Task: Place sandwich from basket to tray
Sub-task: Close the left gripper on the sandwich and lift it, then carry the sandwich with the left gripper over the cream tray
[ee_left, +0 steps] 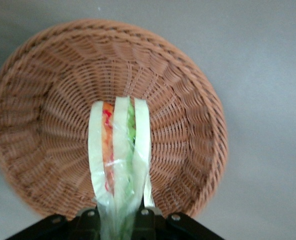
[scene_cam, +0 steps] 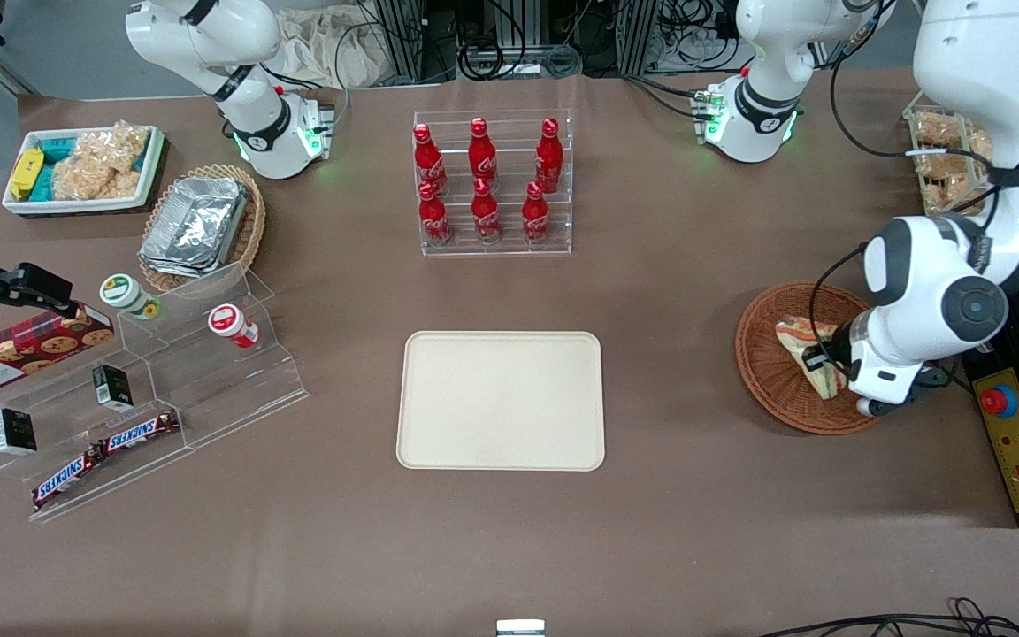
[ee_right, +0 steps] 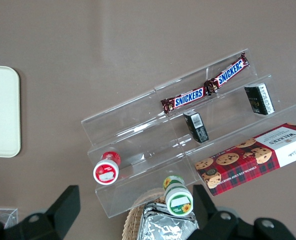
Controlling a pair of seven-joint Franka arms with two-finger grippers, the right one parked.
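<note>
Left wrist view: gripper (ee_left: 118, 220) clamped on the sandwich (ee_left: 120, 155), over the basket (ee_left: 188, 135).
Soft, slippery wrap; hold the bread edges lightly.

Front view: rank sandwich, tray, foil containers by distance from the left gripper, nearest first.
The gripper is over the basket.
1. Sandwich: in the basket, right at the gripper.
2. Tray: mid-table, toward the parked arm's end.
3. Foil containers: in the tan basket, well toward the parked arm's end.
</note>
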